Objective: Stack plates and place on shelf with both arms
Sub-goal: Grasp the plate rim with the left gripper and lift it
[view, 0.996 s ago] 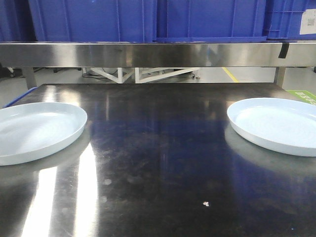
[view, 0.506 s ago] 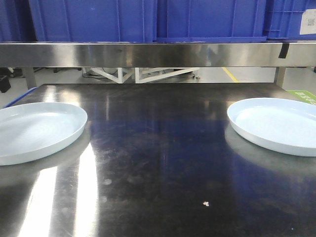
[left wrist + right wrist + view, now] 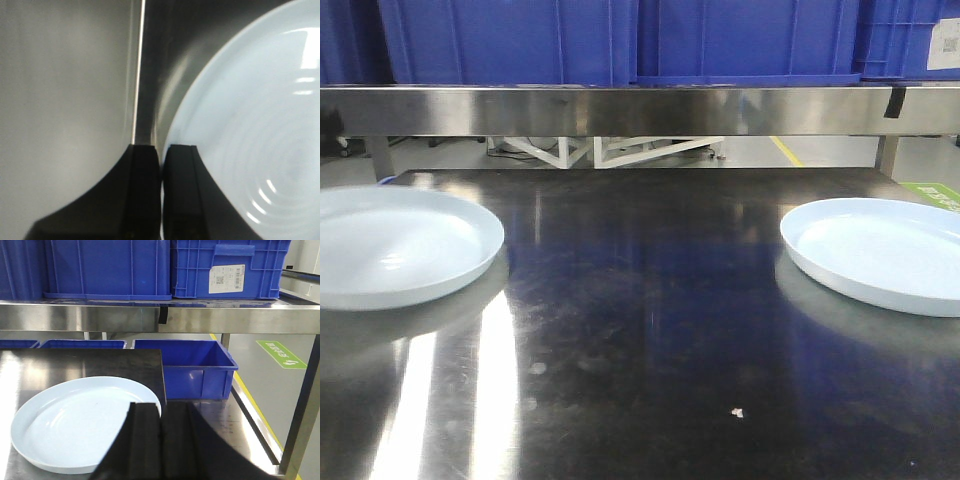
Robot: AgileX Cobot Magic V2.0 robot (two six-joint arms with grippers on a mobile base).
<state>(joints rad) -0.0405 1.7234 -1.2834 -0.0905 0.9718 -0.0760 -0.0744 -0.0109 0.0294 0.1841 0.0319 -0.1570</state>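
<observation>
1. L gripper (image 3: pixel 161 150): jaws nearly together at rim of left plate (image 3: pixel 400 245); judged pinching it.
2. R gripper (image 3: pixel 160 407): jaws closed, empty, by right plate (image 3: pixel 880 250).
3. Plates well apart, right one on tabletop (image 3: pixel 640 320), left one just lifted; shelf (image 3: pixel 620 110) at far side.
4. Step: stacking. Next: carry left plate over right plate, keep level, lower centred.
</observation>
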